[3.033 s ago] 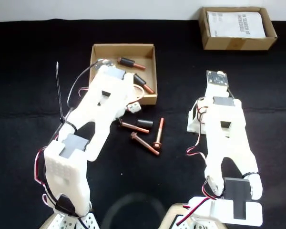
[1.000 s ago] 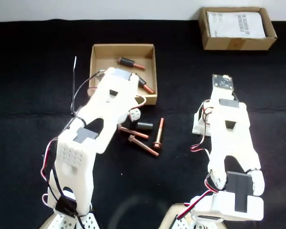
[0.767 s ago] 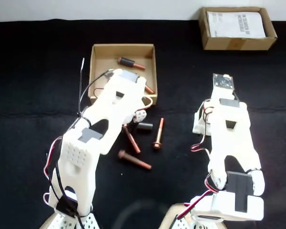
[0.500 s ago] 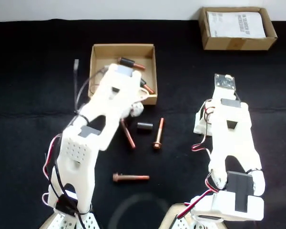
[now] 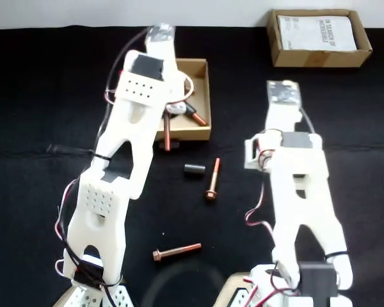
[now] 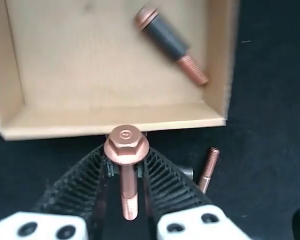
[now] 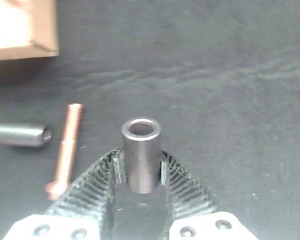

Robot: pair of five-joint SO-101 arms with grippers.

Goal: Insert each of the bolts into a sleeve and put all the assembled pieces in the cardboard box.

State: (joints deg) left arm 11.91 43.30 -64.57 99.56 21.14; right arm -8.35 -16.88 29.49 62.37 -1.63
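My left gripper [image 6: 126, 152] is shut on a copper bolt [image 6: 126, 175], head up, just in front of the cardboard box's near wall [image 6: 115, 120]. From above, that bolt [image 5: 168, 134] hangs at the box's [image 5: 201, 83] front edge. Two assembled pieces lie inside the box. My right gripper [image 7: 141, 160] is shut on a grey sleeve [image 7: 141, 152], bore upward, above the black table. A loose sleeve [image 5: 193, 171] and a bolt [image 5: 212, 179] lie between the arms. Another bolt [image 5: 176, 251] lies near the front.
A second cardboard box [image 5: 317, 38] with a printed sheet in it stands at the back right. The right arm [image 5: 301, 192] stretches along the right side of the table, and the left arm [image 5: 128, 147] reaches over to the box.
The left arm has lifted a bolt off the table and carried it toward the box's front edge. The right arm has shifted a little left and back. The front bolt has moved well forward.
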